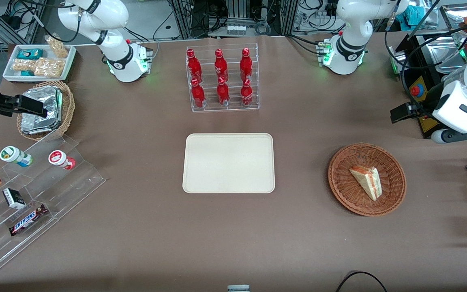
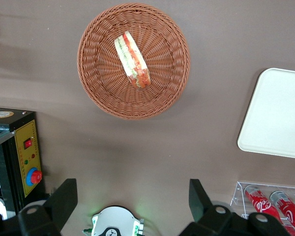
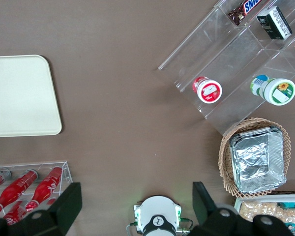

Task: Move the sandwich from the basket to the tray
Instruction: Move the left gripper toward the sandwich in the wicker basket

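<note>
The sandwich [image 1: 367,181], a pale bread wedge with red and green filling, lies in the shallow reddish-brown wicker basket [image 1: 336,178] toward the working arm's end of the table. The wrist view shows the sandwich [image 2: 132,60] and the basket [image 2: 98,73] too. The cream-beige tray [image 1: 228,163] lies bare at the table's middle and also shows in the wrist view [image 2: 278,113]. My left gripper [image 1: 398,113] hangs high above the table, farther from the front camera than the basket. It is open and empty [image 2: 132,196].
A clear rack of red bottles [image 1: 222,79] stands farther back than the tray. A black control box with a red button [image 1: 418,91] sits beside the gripper. A stepped acrylic shelf [image 1: 35,190], a tan basket of foil packs [image 1: 45,109] and a white snack tray [image 1: 39,61] lie toward the parked arm's end.
</note>
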{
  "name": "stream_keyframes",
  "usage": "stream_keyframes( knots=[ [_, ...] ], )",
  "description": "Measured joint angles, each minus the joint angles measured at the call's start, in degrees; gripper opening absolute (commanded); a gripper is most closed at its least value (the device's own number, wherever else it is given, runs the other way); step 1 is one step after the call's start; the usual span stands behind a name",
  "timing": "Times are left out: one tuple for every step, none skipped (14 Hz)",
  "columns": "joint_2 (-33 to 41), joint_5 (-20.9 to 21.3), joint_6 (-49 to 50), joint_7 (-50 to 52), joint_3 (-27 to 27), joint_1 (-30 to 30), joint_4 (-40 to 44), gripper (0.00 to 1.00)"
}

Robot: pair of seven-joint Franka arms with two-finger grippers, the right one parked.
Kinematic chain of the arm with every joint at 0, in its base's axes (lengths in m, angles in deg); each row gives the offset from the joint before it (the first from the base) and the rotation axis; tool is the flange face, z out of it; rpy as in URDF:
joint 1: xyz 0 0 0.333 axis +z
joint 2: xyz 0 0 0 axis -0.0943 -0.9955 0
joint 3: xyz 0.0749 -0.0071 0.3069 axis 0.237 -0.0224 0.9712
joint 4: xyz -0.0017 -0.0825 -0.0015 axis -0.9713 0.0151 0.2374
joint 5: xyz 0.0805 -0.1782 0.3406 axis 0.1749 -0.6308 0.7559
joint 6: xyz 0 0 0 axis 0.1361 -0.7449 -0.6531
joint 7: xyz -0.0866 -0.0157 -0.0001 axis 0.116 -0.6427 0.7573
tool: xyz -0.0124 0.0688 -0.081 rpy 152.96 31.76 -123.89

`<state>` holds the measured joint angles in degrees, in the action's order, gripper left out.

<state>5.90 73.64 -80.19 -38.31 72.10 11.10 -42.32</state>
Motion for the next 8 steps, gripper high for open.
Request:
stream_keyframes(
  knots=[
    [0.03,0.02,0.01,0.0,0.01,0.0,0.04,1.0],
    [0.14,0.02,0.02,0.0,0.05,0.01,0.05,1.0],
    [0.29,0.02,0.01,0.0,0.09,0.04,0.06,1.0],
    [0.36,0.02,-0.03,0.0,0.1,0.04,0.1,1.0],
    [0.35,0.02,-0.07,0.0,0.1,0.04,0.12,1.0],
    [0.3,0.06,-0.01,0.07,0.13,0.06,0.09,1.0],
    [0.1,0.11,0.17,0.47,0.25,0.18,-0.05,1.0],
    [-0.22,0.12,0.33,1.25,0.42,0.55,-0.46,1.0]
  ],
)
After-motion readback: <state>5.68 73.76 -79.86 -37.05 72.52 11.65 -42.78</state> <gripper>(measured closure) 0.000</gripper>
